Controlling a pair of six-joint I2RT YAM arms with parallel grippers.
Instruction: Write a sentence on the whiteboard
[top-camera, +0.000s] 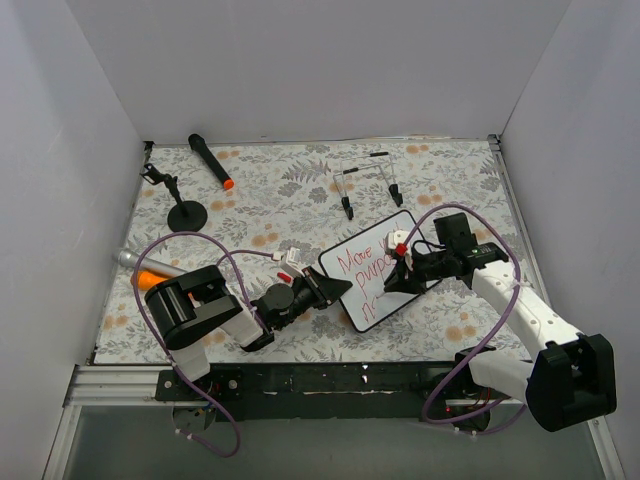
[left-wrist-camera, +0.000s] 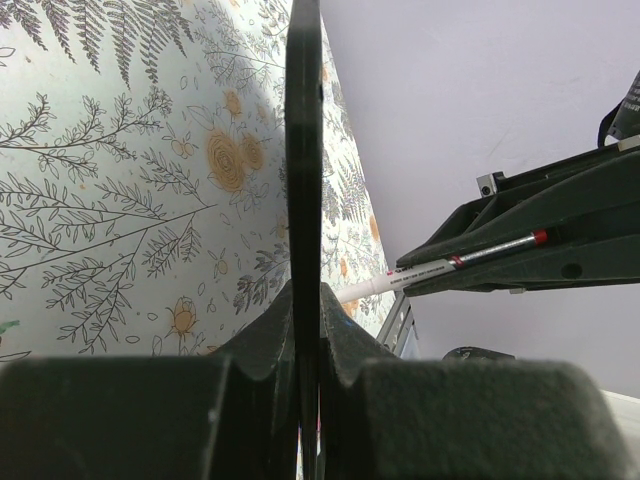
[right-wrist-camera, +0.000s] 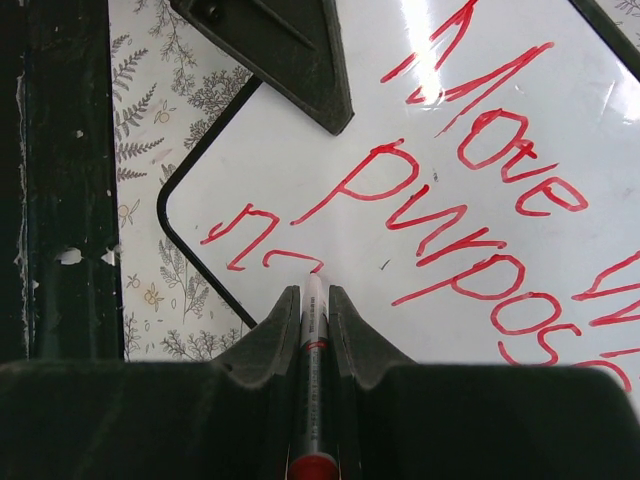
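Lettering step on the whiteboard (top-camera: 360, 290), which is sitting at the near middle of the table (top-camera: 450, 200): the right gripper (right-wrist-camera: 314, 295) is pinching the marker (right-wrist-camera: 313, 340) tight, tip touching the third line of the sentence (right-wrist-camera: 470, 160), while the left gripper (left-wrist-camera: 305, 292) is clamping shut on the board's edge. Clean strokes are depending on light, even tip pressure and a firm left hold.

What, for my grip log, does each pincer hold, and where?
Right pincer: slim white marker, by barrel near tip. Left pincer: glossy black-framed whiteboard, by its edge.
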